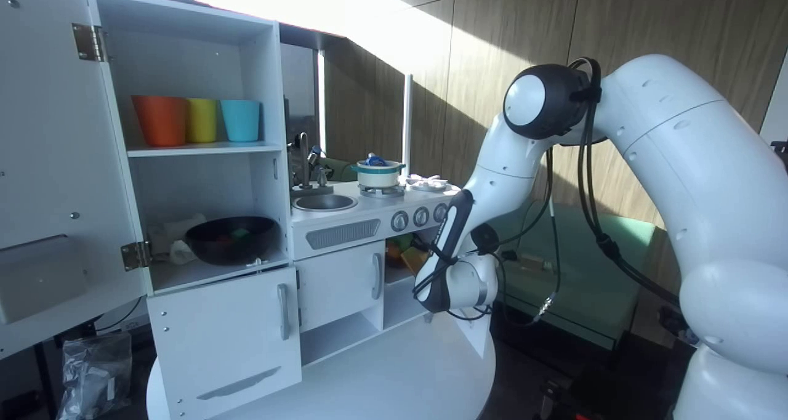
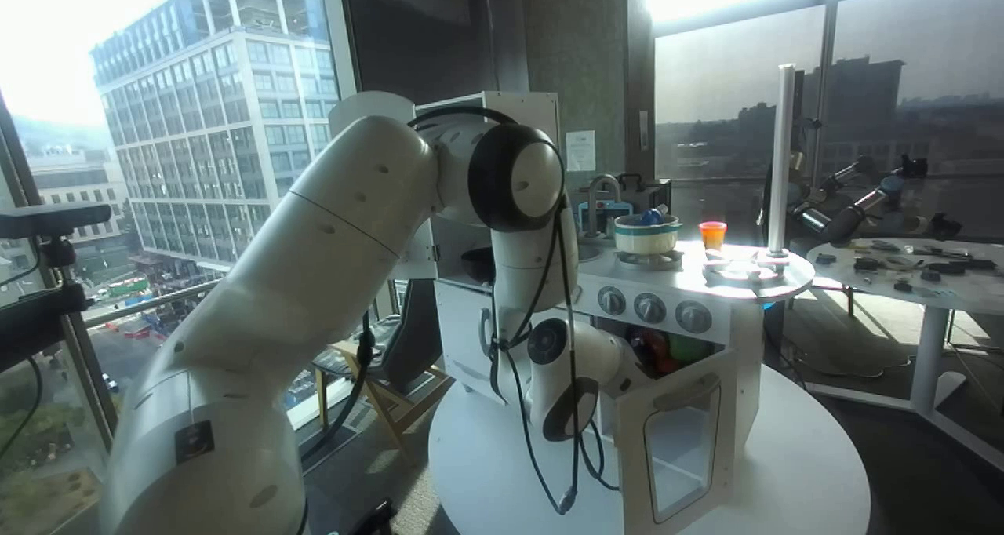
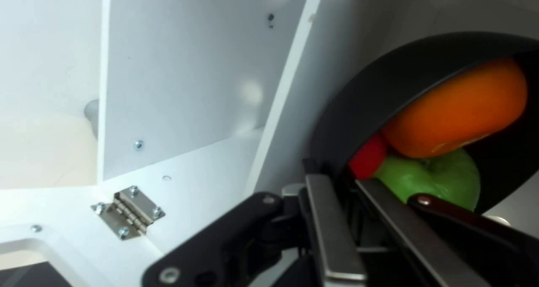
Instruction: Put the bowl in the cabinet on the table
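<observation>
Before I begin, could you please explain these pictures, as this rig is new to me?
The machine is a jointed white robot arm. Two pictures are taken from outside it; the third, from its wrist, looks past its black-and-silver gripper. A white boxy toy kitchen stands on a round white table and carries a cream pot with a teal band. The gripper seems to straddle the edge of a round black bowl containing orange, red and green pieces; whether it grips, I cannot tell.
</observation>
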{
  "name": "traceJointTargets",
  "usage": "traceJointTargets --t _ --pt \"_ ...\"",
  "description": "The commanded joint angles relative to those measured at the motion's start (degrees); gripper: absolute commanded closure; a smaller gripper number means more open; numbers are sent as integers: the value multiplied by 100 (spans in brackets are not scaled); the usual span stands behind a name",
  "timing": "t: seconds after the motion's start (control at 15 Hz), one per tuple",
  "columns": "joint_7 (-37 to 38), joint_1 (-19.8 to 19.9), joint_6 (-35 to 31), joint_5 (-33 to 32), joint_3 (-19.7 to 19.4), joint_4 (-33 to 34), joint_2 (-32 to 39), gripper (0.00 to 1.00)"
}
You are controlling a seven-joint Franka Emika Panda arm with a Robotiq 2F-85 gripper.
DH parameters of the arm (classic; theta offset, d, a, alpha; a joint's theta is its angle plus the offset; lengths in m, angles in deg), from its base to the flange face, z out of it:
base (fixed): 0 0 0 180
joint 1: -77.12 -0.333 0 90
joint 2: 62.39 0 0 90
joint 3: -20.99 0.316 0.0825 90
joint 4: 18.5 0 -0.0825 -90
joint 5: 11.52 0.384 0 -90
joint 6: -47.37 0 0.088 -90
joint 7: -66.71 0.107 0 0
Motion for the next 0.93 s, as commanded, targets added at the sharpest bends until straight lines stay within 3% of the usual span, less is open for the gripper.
traceJointTargets --t 0.0,0.53,0.87 --pt "-353 -229 259 599 -113 -547 -590 85" --pt "-1003 -657 1109 1642 -291 -1093 -1401 85" --pt "-1947 -1416 1835 3161 -805 -1151 -1732 84"
